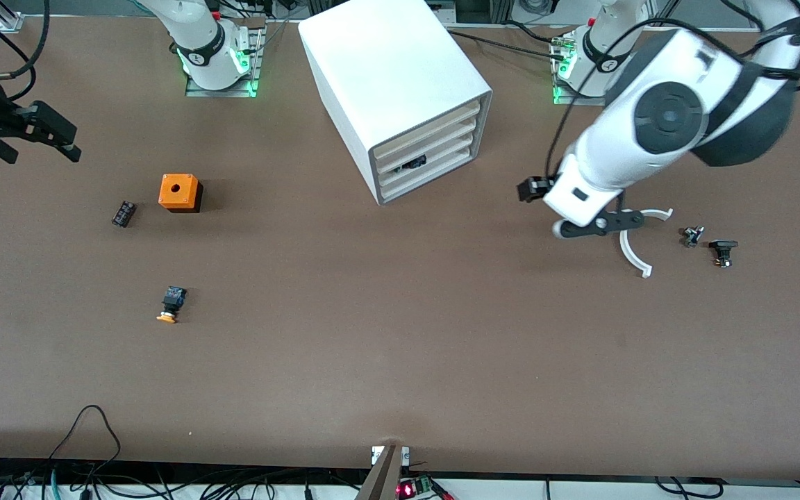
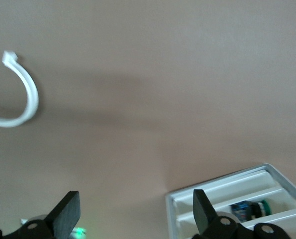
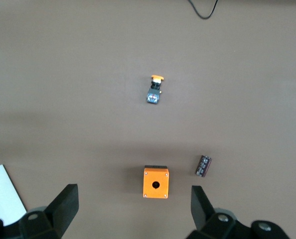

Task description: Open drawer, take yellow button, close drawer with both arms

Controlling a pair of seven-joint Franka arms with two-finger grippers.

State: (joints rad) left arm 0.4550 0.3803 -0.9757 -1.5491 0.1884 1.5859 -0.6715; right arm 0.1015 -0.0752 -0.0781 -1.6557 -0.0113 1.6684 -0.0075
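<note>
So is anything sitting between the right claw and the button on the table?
The orange cube and the small black part roughly do. The button lies alone on bare table, nearer the front camera than the orange cube and the small black part. The right claw hangs open at the right arm's end of the table. The left claw is open near the drawer cabinet.

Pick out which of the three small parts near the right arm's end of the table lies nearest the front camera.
The button, with its orange-yellow cap; the orange cube and the black component both lie farther back.

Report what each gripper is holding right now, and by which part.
Nothing is held. The left gripper and right gripper are both open and empty; the button lies on the table.
</note>
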